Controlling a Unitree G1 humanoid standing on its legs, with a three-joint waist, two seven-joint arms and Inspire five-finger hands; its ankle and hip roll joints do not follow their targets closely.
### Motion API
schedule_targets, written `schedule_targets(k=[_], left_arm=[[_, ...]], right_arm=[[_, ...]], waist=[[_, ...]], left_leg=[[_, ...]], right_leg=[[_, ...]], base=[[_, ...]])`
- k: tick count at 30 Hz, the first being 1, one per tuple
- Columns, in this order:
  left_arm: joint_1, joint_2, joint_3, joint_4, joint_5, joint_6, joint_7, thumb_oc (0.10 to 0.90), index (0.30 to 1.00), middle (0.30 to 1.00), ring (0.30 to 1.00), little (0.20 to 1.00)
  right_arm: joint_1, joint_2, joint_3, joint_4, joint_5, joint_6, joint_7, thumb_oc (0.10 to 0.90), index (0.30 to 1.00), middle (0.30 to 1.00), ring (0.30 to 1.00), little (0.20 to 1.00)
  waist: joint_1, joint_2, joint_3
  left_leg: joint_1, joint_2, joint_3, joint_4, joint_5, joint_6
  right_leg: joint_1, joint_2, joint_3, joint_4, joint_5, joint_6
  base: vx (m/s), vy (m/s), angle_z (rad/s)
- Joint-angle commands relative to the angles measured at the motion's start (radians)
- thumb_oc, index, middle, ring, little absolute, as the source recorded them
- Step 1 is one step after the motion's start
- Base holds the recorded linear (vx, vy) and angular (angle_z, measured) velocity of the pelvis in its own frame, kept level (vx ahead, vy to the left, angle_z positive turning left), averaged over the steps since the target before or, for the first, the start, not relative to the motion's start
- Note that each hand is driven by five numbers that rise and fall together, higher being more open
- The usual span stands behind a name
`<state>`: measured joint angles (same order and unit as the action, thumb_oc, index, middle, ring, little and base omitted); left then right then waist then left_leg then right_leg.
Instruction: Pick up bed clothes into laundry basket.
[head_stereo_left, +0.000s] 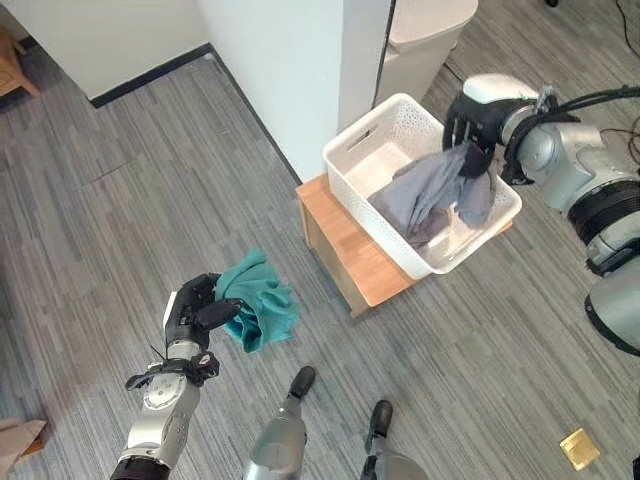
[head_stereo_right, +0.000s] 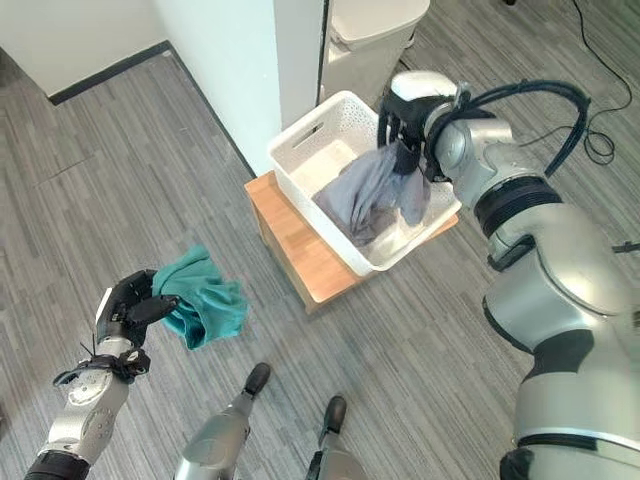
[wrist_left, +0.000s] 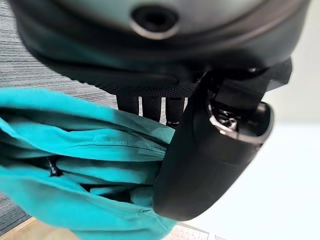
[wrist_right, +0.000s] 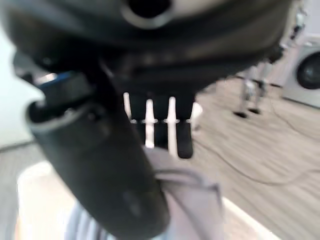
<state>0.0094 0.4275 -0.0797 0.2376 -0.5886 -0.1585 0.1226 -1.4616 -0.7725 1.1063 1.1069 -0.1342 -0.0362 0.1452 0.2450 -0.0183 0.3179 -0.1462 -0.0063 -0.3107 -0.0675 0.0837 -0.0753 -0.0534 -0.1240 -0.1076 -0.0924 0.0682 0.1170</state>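
With the right hand (head_stereo_left: 470, 125) pinching the grey garment (head_stereo_left: 432, 195) over the white laundry basket (head_stereo_left: 352, 150), it should let go well inside the rim, while the left hand (head_stereo_left: 197, 308), away from the basket, grips the teal garment (head_stereo_left: 256, 300).

A low wooden worktop (head_stereo_left: 350, 255) stood on the grey plank floor (head_stereo_left: 120, 220) beside a white wall (head_stereo_left: 290, 70). A white basket (head_stereo_left: 360, 150) sat on it.
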Motion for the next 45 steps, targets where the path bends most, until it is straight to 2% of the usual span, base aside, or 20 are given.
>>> schedule_targets(k=[1, 4, 8, 16, 22, 30, 31, 33, 34, 35, 39, 40, 43, 45], left_arm=[[-0.043, 0.092, 0.008, -0.114, -0.011, -0.128, -0.008, 0.4, 0.3, 0.3, 0.3, 0.3], [-0.045, 0.089, 0.008, -0.116, -0.012, -0.124, -0.014, 0.4, 0.3, 0.3, 0.3, 0.3], [-0.038, 0.09, 0.012, -0.118, -0.014, -0.118, -0.025, 0.4, 0.3, 0.3, 0.3, 0.3], [-0.038, 0.103, 0.015, -0.112, -0.019, -0.111, -0.047, 0.4, 0.3, 0.3, 0.3, 0.3], [-0.04, 0.111, 0.023, -0.103, -0.013, -0.11, -0.051, 0.4, 0.3, 0.3, 0.3, 0.3], [-0.054, 0.113, 0.055, -0.092, -0.013, -0.121, -0.036, 0.4, 0.3, 0.3, 0.3, 0.3], [-0.075, 0.126, 0.085, -0.089, -0.013, -0.131, -0.015, 0.4, 0.3, 0.3, 0.3, 0.3], [-0.088, 0.148, 0.101, -0.096, -0.007, -0.137, -0.005, 0.4, 0.3, 0.3, 0.3, 0.3], [-0.109, 0.165, 0.131, -0.108, -0.001, -0.146, 0.012, 0.4, 0.3, 0.3, 0.3, 0.3], [-0.116, 0.188, 0.153, -0.114, 0.001, -0.148, 0.021, 0.4, 0.3, 0.3, 0.3, 0.3], [-0.211, 0.343, 0.203, -0.137, -0.021, -0.168, 0.031, 0.4, 0.3, 0.3, 0.3, 0.3], [-0.241, 0.369, 0.2, -0.126, -0.034, -0.172, 0.031, 0.4, 0.3, 0.3, 0.3, 0.3], [-0.292, 0.431, 0.193, -0.073, -0.071, -0.178, 0.022, 0.4, 0.3, 0.3, 0.3, 0.3], [-0.285, 0.461, 0.233, -0.062, -0.074, -0.178, 0.021, 0.4, 0.3, 0.3, 0.3, 0.3]], right_arm=[[-0.157, -0.025, -0.023, 0.065, 0.071, 0.013, -0.044, 0.8, 0.9, 0.9, 0.9, 0.9], [-0.195, -0.05, -0.043, 0.06, 0.197, 0.02, -0.009, 0.8, 0.9, 0.9, 0.9, 0.9], [-0.285, -0.101, 0.007, 0.038, 0.316, 0.026, 0.025, 0.8, 0.9, 0.9, 0.9, 0.9], [-0.413, -0.193, 0.126, -0.023, 0.405, 0.023, 0.066, 0.8, 0.9, 0.9, 0.9, 0.9], [-0.465, -0.244, 0.184, -0.07, 0.424, 0.019, 0.078, 0.8, 0.9, 0.9, 0.9, 0.9], [-0.494, -0.355, 0.208, -0.191, 0.48, -0.007, 0.056, 0.8, 0.9, 0.9, 0.9, 0.9], [-0.473, -0.401, 0.183, -0.308, 0.502, -0.029, 0.028, 0.8, 0.9, 0.9, 0.9, 0.9], [-0.439, -0.428, 0.147, -0.379, 0.516, -0.037, 0.011, 0.8, 0.9, 0.9, 0.9, 0.9], [-0.397, -0.457, 0.108, -0.449, 0.545, -0.052, -0.005, 0.8, 0.9, 0.9, 0.9, 0.9], [-0.327, -0.488, 0.051, -0.521, 0.544, -0.055, -0.006, 0.8, 0.9, 0.9, 0.9, 0.9], [-0.078, -0.599, -0.117, -0.672, 0.532, -0.072, -0.008, 0.8, 0.9, 0.9, 0.9, 0.9], [-0.029, -0.62, -0.145, -0.664, 0.54, -0.075, -0.018, 0.8, 0.9, 0.9, 0.9, 0.9], [0.245, -0.708, -0.359, -0.734, 0.486, -0.07, -0.02, 0.8, 0.9, 0.9, 0.9, 0.9], [0.435, -0.759, -0.499, -0.752, 0.415, -0.058, -0.018, 0.8, 0.9, 0.9, 0.9, 0.9]], waist=[[0.009, -0.071, -0.065], [0.005, -0.078, -0.072], [-0.008, -0.098, -0.085], [-0.041, -0.121, -0.113], [-0.058, -0.128, -0.134], [-0.087, -0.132, -0.174], [-0.105, -0.124, -0.187], [-0.113, -0.122, -0.192], [-0.126, -0.105, -0.199], [-0.136, -0.102, -0.206], [-0.18, -0.071, -0.233], [-0.198, -0.055, -0.242], [-0.239, -0.035, -0.26], [-0.278, -0.003, -0.27]], left_leg=[[-0.057, -0.041, 0.032, -0.004, 0.023, 0.006], [-0.054, -0.042, 0.033, -0.005, 0.021, 0.005], [-0.047, -0.038, 0.04, -0.005, 0.015, 0.004], [-0.026, -0.034, 0.055, -0.007, 0.004, 0.001], [-0.013, -0.033, 0.064, -0.007, -0.003, 0.001], [0.015, -0.028, 0.074, -0.01, -0.014, -0.001], [0.026, -0.024, 0.084, -0.01, -0.018, -0.001], [0.033, -0.021, 0.089, -0.011, -0.02, -0.002], [0.04, -0.019, 0.098, -0.011, -0.022, -0.001], [0.053, -0.014, 0.107, -0.011, -0.027, 0.0], [0.07, -0.011, 0.134, -0.01, -0.024, 0.002], [0.075, -0.012, 0.141, -0.01, -0.025, 0.003], [0.092, -0.016, 0.161, -0.011, -0.035, 0.006], [0.104, -0.017, 0.177, -0.012, -0.041, 0.009]], right_leg=[[0.026, -0.062, 0.028, 0.038, -0.083, 0.045], [0.034, -0.063, 0.025, 0.031, -0.083, 0.046], [0.042, -0.065, 0.027, 0.027, -0.083, 0.049], [0.053, -0.065, 0.039, 0.025, -0.083, 0.052], [0.064, -0.066, 0.045, 0.024, -0.082, 0.055], [0.084, -0.066, 0.051, 0.027, -0.087, 0.057], [0.087, -0.066, 0.059, 0.029, -0.087, 0.058], [0.09, -0.065, 0.063, 0.031, -0.087, 0.058], [0.092, -0.065, 0.07, 0.031, -0.087, 0.059], [0.097, -0.063, 0.077, 0.03, -0.088, 0.059], [0.096, -0.065, 0.102, 0.031, -0.074, 0.064], [0.095, -0.065, 0.11, 0.031, -0.071, 0.066], [0.093, -0.069, 0.138, 0.038, -0.066, 0.071], [0.091, -0.074, 0.156, 0.044, -0.062, 0.076]], base=[[0.0, 0.0, 0.0], [0.01, 0.0, 0.01], [0.0, 0.0, 0.0], [0.0, 0.0, 0.0], [0.01, -0.003, -0.02], [0.01, -0.005, -0.06], [0.0, 0.0, 0.0], [0.0, 0.002, -0.08], [0.02, 0.016, -0.08], [0.03, 0.024, -0.04], [-0.02, 0.036, -0.25], [-0.05, 0.055, -0.15], [0.01, 0.048, -0.05], [0.01, 0.049, -0.08]])
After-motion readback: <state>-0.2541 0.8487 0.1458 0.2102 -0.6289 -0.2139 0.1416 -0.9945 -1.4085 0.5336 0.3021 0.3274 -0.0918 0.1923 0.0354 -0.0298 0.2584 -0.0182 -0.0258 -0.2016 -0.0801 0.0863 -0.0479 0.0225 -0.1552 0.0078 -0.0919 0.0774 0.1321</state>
